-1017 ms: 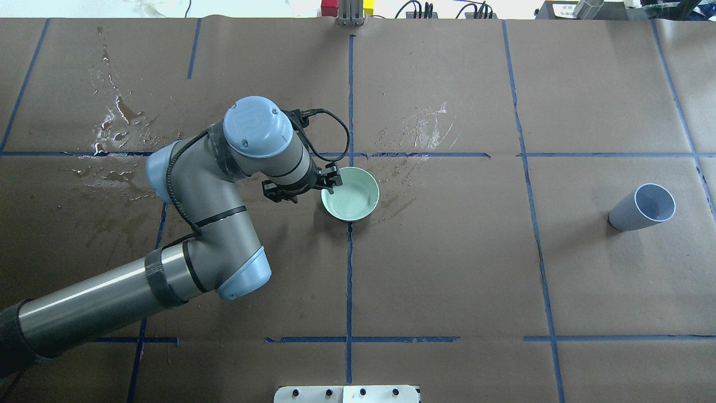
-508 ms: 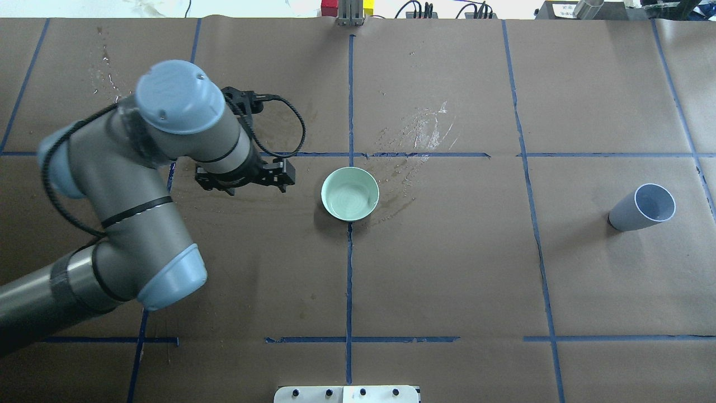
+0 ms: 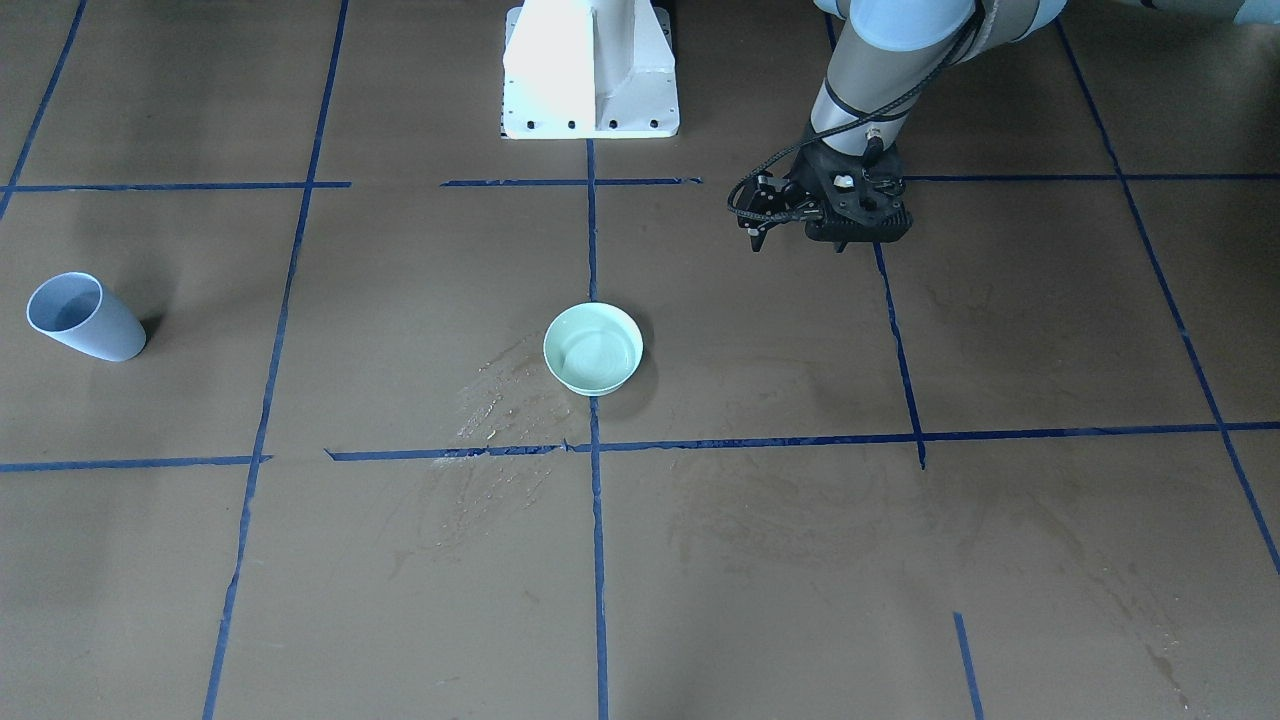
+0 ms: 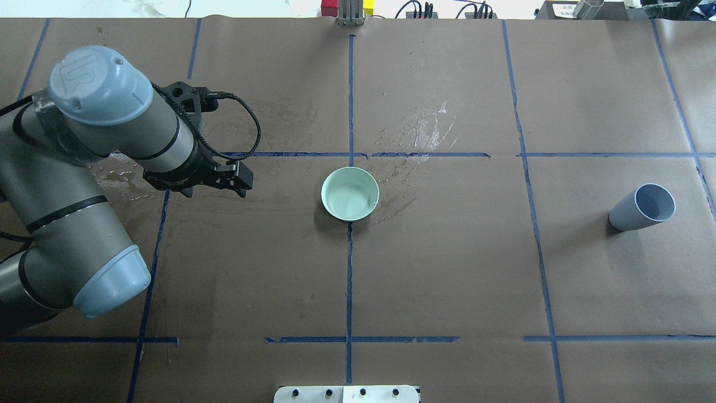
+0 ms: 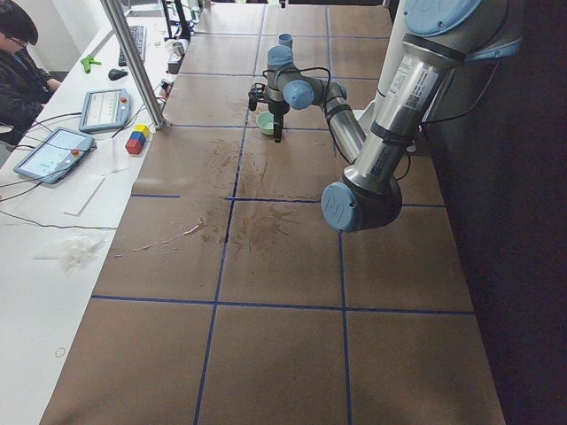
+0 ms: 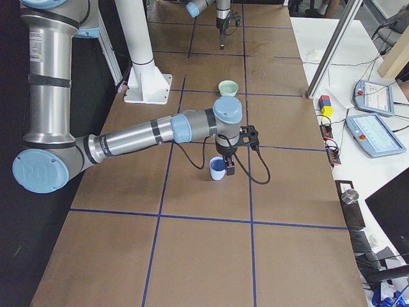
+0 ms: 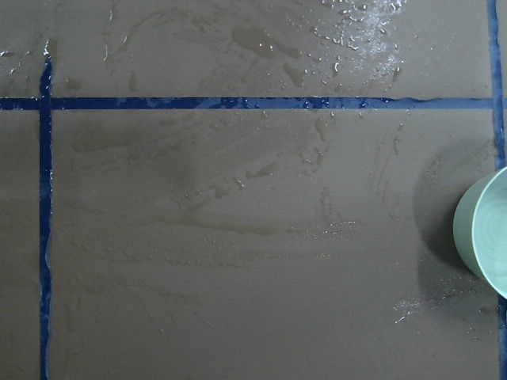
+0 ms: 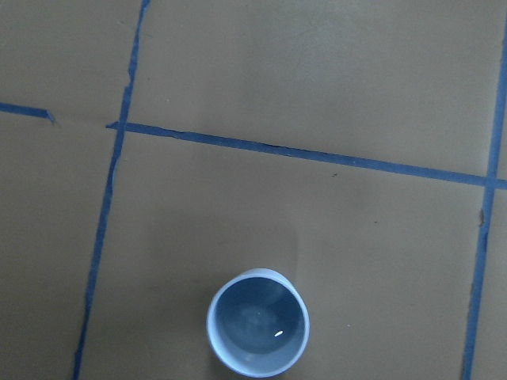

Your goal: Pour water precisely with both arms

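Note:
A mint-green bowl [image 4: 350,193] stands upright at the table's middle, with wet sheen of water [image 4: 417,134] on the brown paper beyond it. My left gripper [image 4: 241,180] hangs open and empty well to the left of the bowl [image 3: 592,348], also visible as the left gripper [image 3: 800,232] in the front-facing view. A grey-blue cup [image 4: 643,207] stands far right. Only the exterior right view shows my right gripper [image 6: 228,167], close beside the cup [image 6: 218,169]; it is open. The right wrist view looks down into the cup [image 8: 257,324], where a small glint shows.
Puddles and smears [image 7: 261,39] wet the paper under my left wrist. The white pedestal base [image 3: 590,70] stands at the robot's edge. A side bench holds tablets [image 5: 53,150] and coloured blocks [image 6: 326,105], with a seated person [image 5: 19,71] beside it.
My left gripper was at the bowl's left rim a second ago. It has let go and pulled away to the left. The bowl and cup have stayed put.

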{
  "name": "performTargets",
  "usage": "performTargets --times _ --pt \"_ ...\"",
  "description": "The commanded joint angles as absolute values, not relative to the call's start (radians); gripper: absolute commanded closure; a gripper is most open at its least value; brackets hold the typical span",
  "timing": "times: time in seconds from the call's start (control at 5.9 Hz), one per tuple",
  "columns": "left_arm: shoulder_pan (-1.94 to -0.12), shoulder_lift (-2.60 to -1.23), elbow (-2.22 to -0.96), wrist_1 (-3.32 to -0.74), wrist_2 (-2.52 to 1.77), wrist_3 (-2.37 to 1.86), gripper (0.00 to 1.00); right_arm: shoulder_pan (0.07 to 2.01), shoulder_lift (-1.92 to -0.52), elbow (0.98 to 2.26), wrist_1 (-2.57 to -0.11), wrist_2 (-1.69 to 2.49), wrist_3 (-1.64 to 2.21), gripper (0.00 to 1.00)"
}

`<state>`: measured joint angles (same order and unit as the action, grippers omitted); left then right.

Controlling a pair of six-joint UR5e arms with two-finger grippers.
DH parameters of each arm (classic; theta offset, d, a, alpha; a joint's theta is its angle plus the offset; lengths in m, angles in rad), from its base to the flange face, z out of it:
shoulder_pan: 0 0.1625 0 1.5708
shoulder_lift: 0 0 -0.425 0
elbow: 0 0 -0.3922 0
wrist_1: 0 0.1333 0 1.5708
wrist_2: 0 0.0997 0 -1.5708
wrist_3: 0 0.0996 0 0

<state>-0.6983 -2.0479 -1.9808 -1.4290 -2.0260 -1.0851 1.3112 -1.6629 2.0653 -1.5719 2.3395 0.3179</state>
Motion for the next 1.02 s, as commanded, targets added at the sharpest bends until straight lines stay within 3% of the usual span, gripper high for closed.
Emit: performTargets --times 0.0,0.51,0.85 --pt "-0.696 -2.048 -1.979 -1.431 -2.026 -1.094 0.0 1.174 -1.753 2.117 -1.294 2.259 0.624 0.0" --pt "-0.692 -2.048 -1.977 -1.434 -2.026 -1.124 0.0 0.924 -1.974 2.112 -0.833 1.94 0.926 0.0" --pt "-0.69 -2.046 -1.976 -1.434 -2.026 -1.126 0.0 0.762 -2.043 2.054 -0.654 1.699 1.035 0.0"
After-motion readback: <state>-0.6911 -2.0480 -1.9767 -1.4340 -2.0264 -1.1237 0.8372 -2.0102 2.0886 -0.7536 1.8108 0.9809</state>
